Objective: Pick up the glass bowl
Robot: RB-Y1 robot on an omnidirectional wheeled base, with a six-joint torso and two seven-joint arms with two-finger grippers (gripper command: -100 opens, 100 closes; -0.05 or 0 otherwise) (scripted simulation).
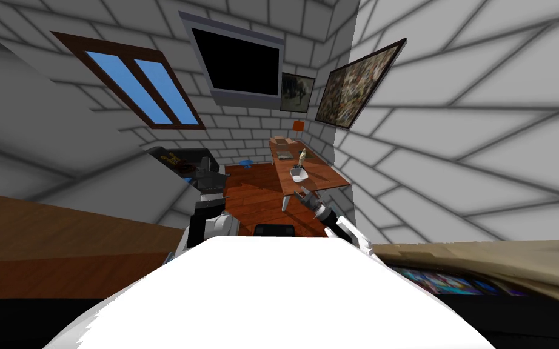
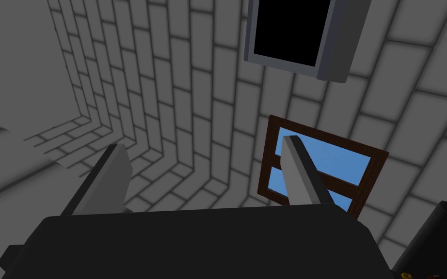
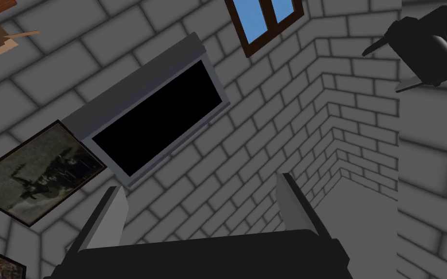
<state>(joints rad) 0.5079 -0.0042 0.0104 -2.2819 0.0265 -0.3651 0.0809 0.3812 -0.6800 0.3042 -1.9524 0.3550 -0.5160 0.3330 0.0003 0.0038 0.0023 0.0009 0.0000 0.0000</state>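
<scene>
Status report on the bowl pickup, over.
Left gripper open, right gripper open. White bowl on wooden table, beyond right gripper. Statuette behind bowl.

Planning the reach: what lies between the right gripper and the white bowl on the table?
In the head view, only a bare strip of the wooden table lies between the right gripper and the bowl; the figurine stands beyond.

Small white bowl (image 1: 298, 174) upright on the brown table (image 1: 327, 176), near its front end.
</scene>
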